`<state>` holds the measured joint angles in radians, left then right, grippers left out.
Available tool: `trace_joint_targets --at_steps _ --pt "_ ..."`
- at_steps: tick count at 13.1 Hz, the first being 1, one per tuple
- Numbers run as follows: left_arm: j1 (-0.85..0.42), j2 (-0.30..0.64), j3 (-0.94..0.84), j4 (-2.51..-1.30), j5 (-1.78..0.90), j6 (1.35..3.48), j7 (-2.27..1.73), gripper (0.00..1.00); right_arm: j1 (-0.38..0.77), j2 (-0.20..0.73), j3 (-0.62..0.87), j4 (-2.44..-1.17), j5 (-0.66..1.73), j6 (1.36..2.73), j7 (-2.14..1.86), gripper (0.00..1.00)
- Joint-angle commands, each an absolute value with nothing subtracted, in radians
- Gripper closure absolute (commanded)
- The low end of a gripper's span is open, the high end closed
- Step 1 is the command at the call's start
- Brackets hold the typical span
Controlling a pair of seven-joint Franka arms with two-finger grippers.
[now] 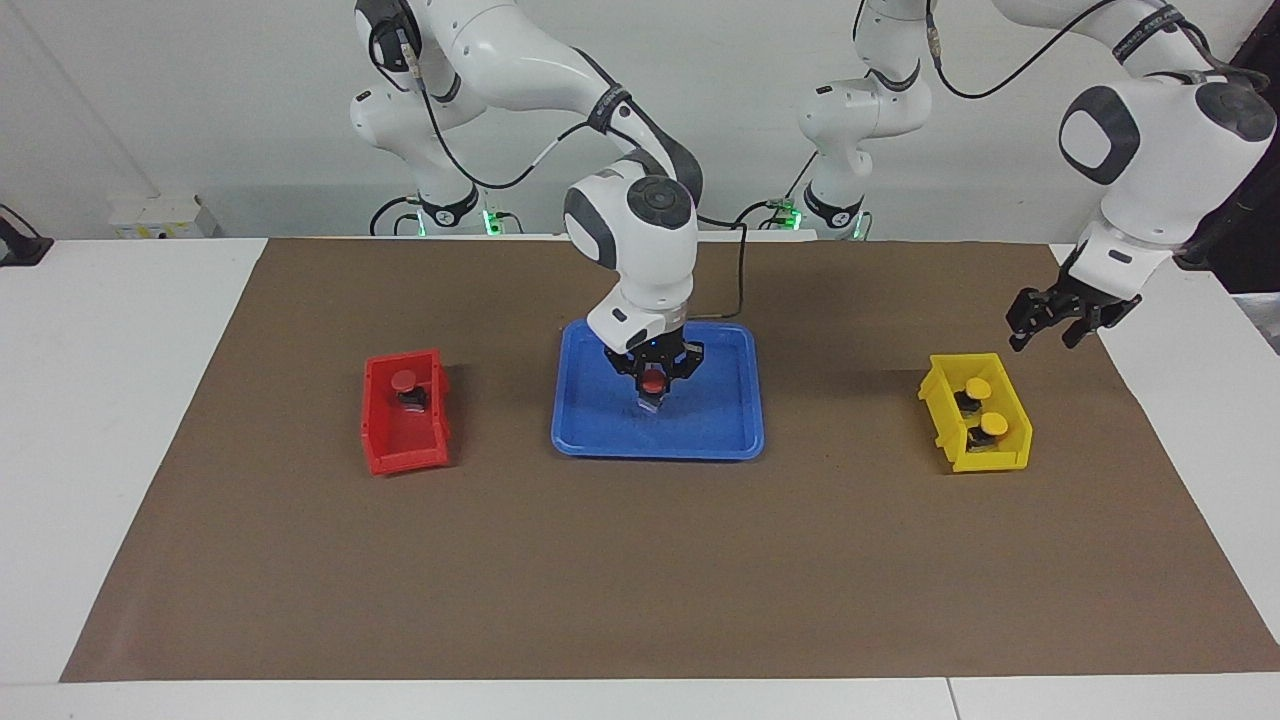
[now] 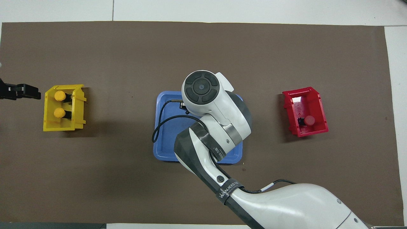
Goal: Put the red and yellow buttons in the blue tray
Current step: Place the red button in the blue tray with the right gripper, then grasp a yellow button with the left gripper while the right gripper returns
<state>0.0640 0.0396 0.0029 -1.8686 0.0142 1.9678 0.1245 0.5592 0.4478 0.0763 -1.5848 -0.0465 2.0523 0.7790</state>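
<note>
Fingers on my right gripper (image 1: pixel 652 392) are clamped on a red button (image 1: pixel 652 384), its cap showing between them, and the gripper hangs well above the blue tray (image 1: pixel 735 420) at the middle of the table. From overhead the right arm's wrist covers that gripper and the button completely, so I only see the tray's rim around it.

My left gripper (image 1: pixel 1043 338) hangs in the air at the left arm's end of the table, over the brown mat (image 1: pixel 640 560) just beside the yellow bin (image 1: pixel 1005 458), on the bin's side away from the tray. Its fingers stand well apart.

2 yellow buttons (image 1: pixel 978 388) (image 1: pixel 992 425) stand in the yellow bin, caps up, one nearer the robots than the other, close together. Overhead they show as 2 round yellow caps along one wall of the bin.

1 more red button (image 1: pixel 404 381) sits in the red bin (image 1: pixel 392 455) toward the right arm's end of the table, at the end of the bin nearer the robots. Both bins rest on the mat, well apart from the tray, which lies between them.
</note>
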Motion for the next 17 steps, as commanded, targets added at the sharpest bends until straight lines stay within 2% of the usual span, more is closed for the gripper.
trace_joint_targets --at_steps 1,4,5,6,8,9,11,13,15,16,17 --pt "0.063 0.086 0.002 -1.923 0.005 2.112 0.124 0.3 0.552 0.408 0.077 -1.67 -0.06 2.104 0.782 0.63" --pt "0.064 0.159 0.002 -1.939 0.005 2.213 0.124 0.3 0.557 0.387 0.077 -1.747 -0.06 2.164 0.782 0.59" --pt "0.063 0.172 0.002 -1.951 0.005 2.241 0.12 0.3 0.557 0.385 0.075 -1.749 -0.06 2.158 0.782 0.5" --pt "0.061 0.184 0.002 -1.957 0.002 2.253 0.12 0.3 0.557 0.385 0.074 -1.737 -0.06 2.142 0.782 0.26" --pt "0.061 0.201 0.002 -1.957 0.002 2.258 0.123 0.3 0.537 0.388 0.069 -1.651 -0.06 2.058 0.778 0.05" --pt "0.061 0.206 0.002 -1.974 0.002 2.284 0.121 0.3 0.505 0.377 0.064 -1.603 -0.063 1.995 0.758 0.04" --pt "0.061 0.203 0.002 -2.035 0.002 2.356 0.121 0.3 0.409 0.275 0.067 -1.614 -0.061 1.895 0.59 0.04" --pt "0.061 0.199 0.002 -2.059 0.002 2.364 0.121 0.3 0.243 0.123 0.071 -1.722 -0.034 1.804 0.326 0.04" --pt "0.06 0.198 0.002 -2.059 0.002 2.358 0.121 0.33 0.143 -0.022 0.069 -1.898 0.014 1.819 0.124 0.04" --pt "0.06 0.198 0.002 -2.057 0.002 2.347 0.121 0.82 0.103 -0.069 0.068 -1.967 0.014 1.845 0.065 0.04" --pt "0.061 0.199 0.002 -2.046 0.002 2.335 0.123 0.98 0.059 -0.086 0.069 -2.021 0.014 1.886 -0.01 0.04"
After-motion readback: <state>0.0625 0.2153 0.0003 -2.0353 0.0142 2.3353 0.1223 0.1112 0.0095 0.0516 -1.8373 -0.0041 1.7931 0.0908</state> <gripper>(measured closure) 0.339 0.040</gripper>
